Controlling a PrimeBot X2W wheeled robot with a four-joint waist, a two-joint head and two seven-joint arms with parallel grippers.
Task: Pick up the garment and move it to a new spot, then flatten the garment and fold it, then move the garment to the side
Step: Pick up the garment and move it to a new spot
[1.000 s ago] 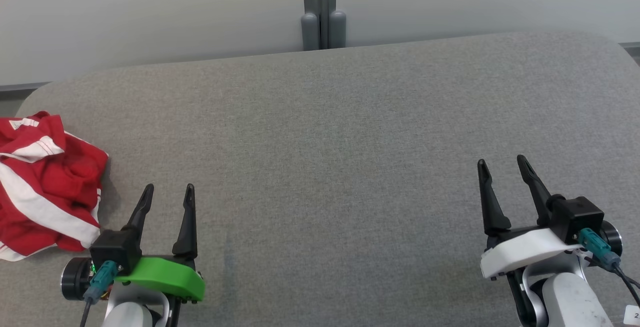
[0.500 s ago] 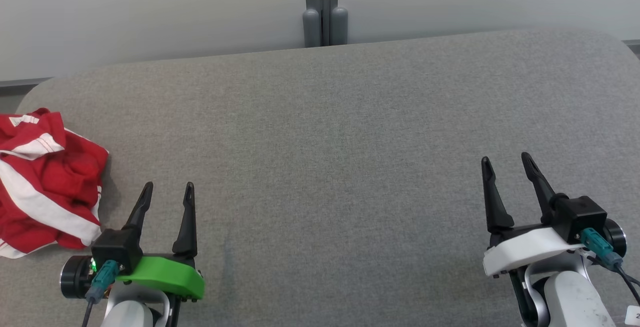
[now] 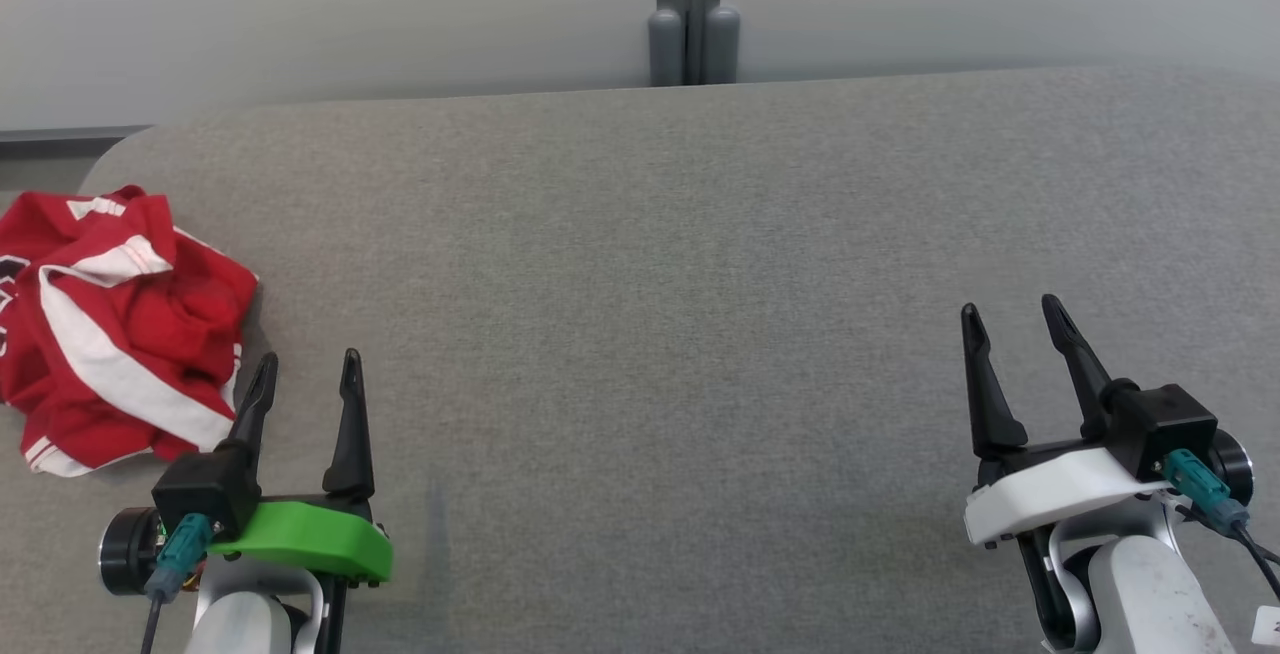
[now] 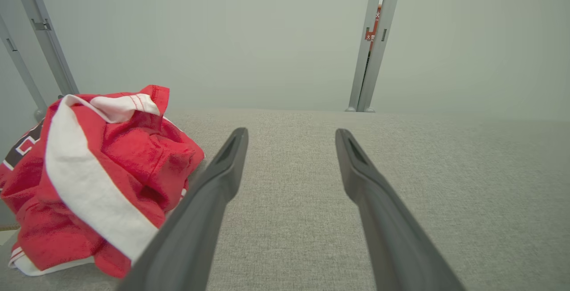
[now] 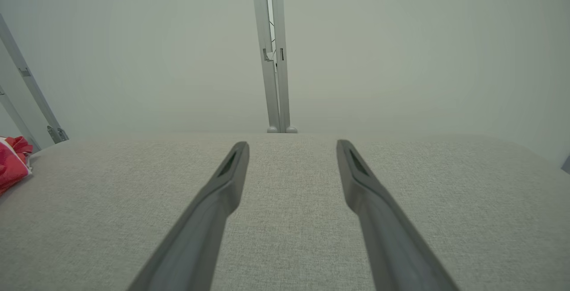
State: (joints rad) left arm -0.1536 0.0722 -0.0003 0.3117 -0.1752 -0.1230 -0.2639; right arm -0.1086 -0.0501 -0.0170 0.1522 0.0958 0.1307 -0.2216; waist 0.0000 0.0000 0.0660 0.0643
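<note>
The garment (image 3: 120,329) is a crumpled red piece with white stripes, bunched at the left edge of the grey table (image 3: 660,264). In the left wrist view the garment (image 4: 98,179) lies just left of my fingers. My left gripper (image 3: 308,366) stands open just to the garment's right, its left finger close to the cloth, nothing between its fingers. My right gripper (image 3: 1008,312) is open over bare table at the lower right. In the right wrist view the garment (image 5: 12,162) peeks in at the far left edge.
A pale wall with a grey vertical post (image 3: 695,14) runs behind the table's far edge. The table's rounded left corner (image 3: 110,159) is just beyond the garment. Bare grey fabric stretches between the two grippers.
The head camera has turned left, so the whole scene has shifted right and more of the garment shows. The left gripper now sits nearer the garment. Both grippers stay open.
</note>
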